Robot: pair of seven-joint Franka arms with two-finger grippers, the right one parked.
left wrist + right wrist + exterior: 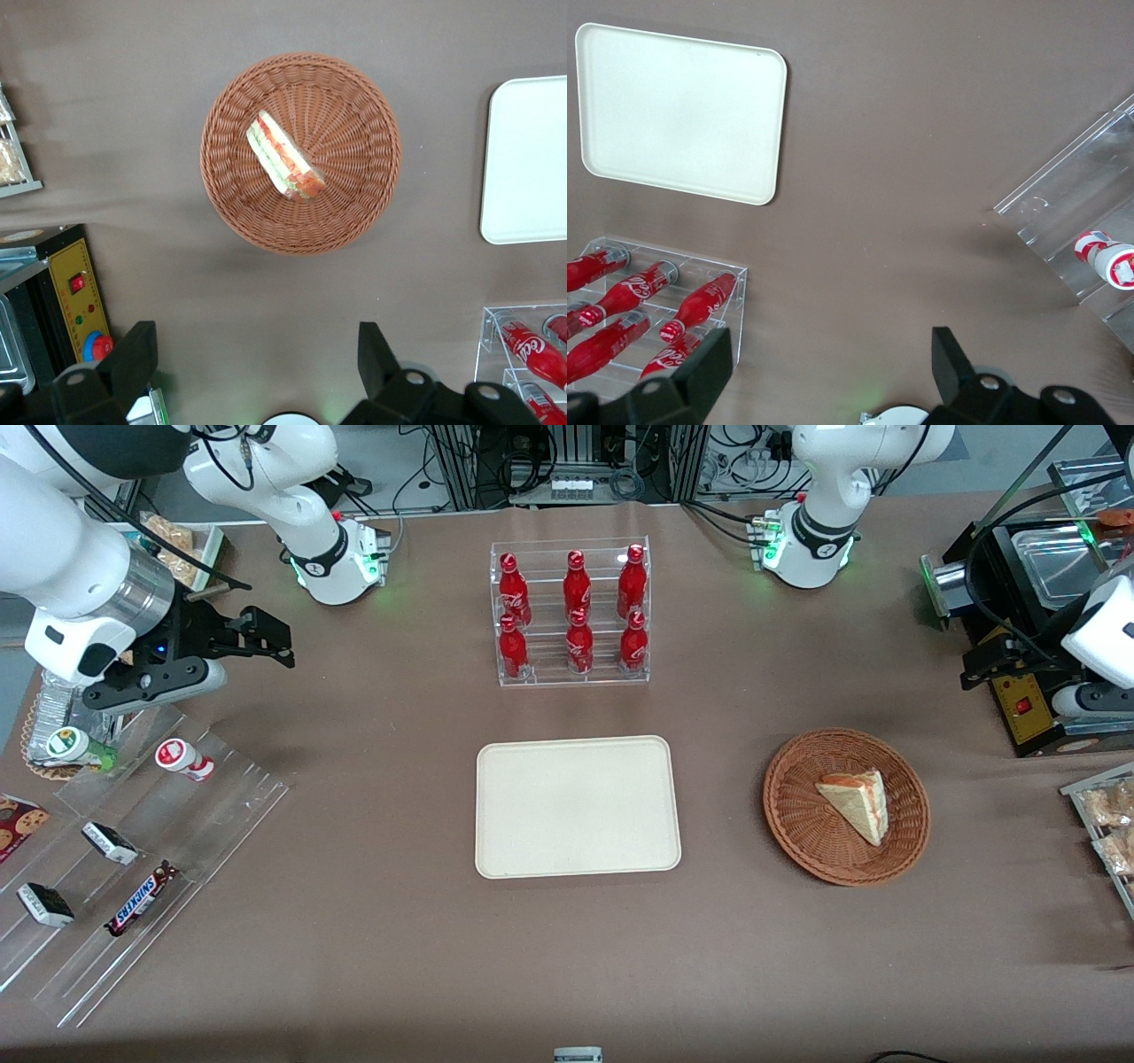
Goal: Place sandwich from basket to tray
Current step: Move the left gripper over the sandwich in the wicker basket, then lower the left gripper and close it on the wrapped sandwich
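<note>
Since the sandwich [283,166] lies in the basket [232,202], nothing is done yet (the tray [578,807] holds nothing). The gripper [257,359] hangs above, fingers [133,356] apart.

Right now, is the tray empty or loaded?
Empty: the tray is bare; the sandwich lies in the basket. Gripper hovers above, fingers open.

Reddish-brown woven basket [301,152], holding pale-bread sandwich [284,156] striped red and green. Plain cream tray [578,806] on brown table [372,939]. Black gripper [257,367], fingers spread wide.
</note>
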